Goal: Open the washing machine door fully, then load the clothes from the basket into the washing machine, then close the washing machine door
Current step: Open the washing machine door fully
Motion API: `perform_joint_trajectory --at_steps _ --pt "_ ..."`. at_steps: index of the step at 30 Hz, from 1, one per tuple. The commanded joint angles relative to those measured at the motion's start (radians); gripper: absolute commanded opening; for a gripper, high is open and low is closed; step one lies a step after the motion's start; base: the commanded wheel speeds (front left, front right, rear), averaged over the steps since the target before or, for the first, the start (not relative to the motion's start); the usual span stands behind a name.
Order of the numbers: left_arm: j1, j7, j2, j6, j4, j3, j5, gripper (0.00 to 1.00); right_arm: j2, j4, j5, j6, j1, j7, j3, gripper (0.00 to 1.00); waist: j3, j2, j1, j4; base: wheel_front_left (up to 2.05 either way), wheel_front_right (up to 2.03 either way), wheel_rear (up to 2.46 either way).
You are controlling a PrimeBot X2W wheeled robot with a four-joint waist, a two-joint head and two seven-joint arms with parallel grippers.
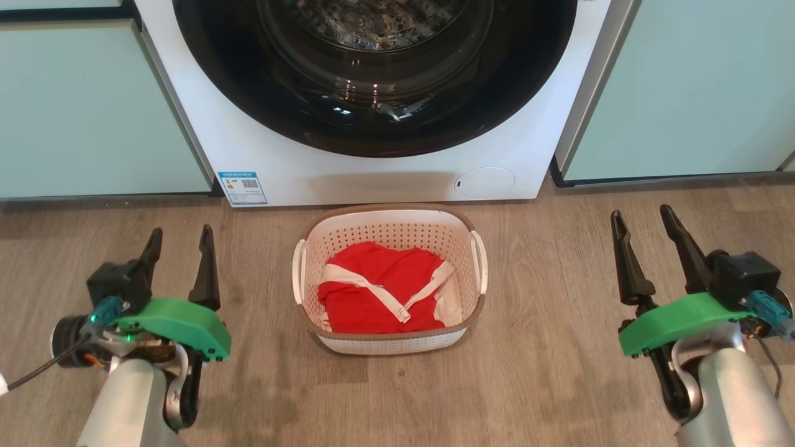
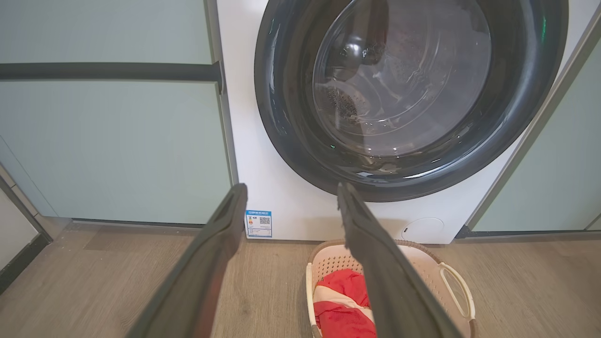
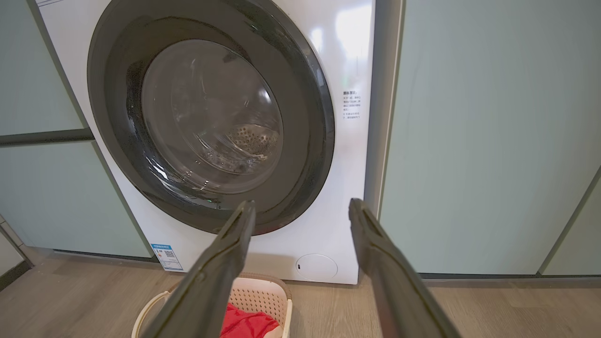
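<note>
**Shut door, filled basket, empty grippers**

Head view: the washing machine (image 1: 372,180) occupies the upper centre, its door (image 1: 372,138) shut against the front; the basket (image 1: 390,231) stands on the floor (image 1: 546,323) at frame centre, clothes (image 1: 379,288) inside; left gripper (image 1: 180,231), lower left, and right gripper (image 1: 641,212), lower right, both spread wide, grasping nothing.

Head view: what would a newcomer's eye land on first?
First the bright red clothes with white bands, lying in the cream basket on the wood floor at the centre. Right behind it, across the top, is the washing machine door, a glossy black ring, closed. The left gripper and right gripper flank the basket, both open and empty.
</note>
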Motion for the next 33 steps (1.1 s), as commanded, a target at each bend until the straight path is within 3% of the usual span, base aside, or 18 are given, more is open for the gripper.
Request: perform_joint_trajectory --at_steps 1,33 --pt "-0.048 -0.008 0.033 0.0 -0.033 0.03 0.003 1.0 -0.007 -0.037 0.006 0.0 -0.032 0.0 0.022 1.0 0.001 0.0 0.0 -0.001 0.45 0.45 -0.9" --pt "-0.059 -0.037 0.049 0.002 -0.047 0.013 -0.01 1.0 0.008 -0.038 0.009 0.0 -0.034 -0.004 0.005 1.0 0.014 0.0 0.0 -0.024 1.04 1.04 -2.07"
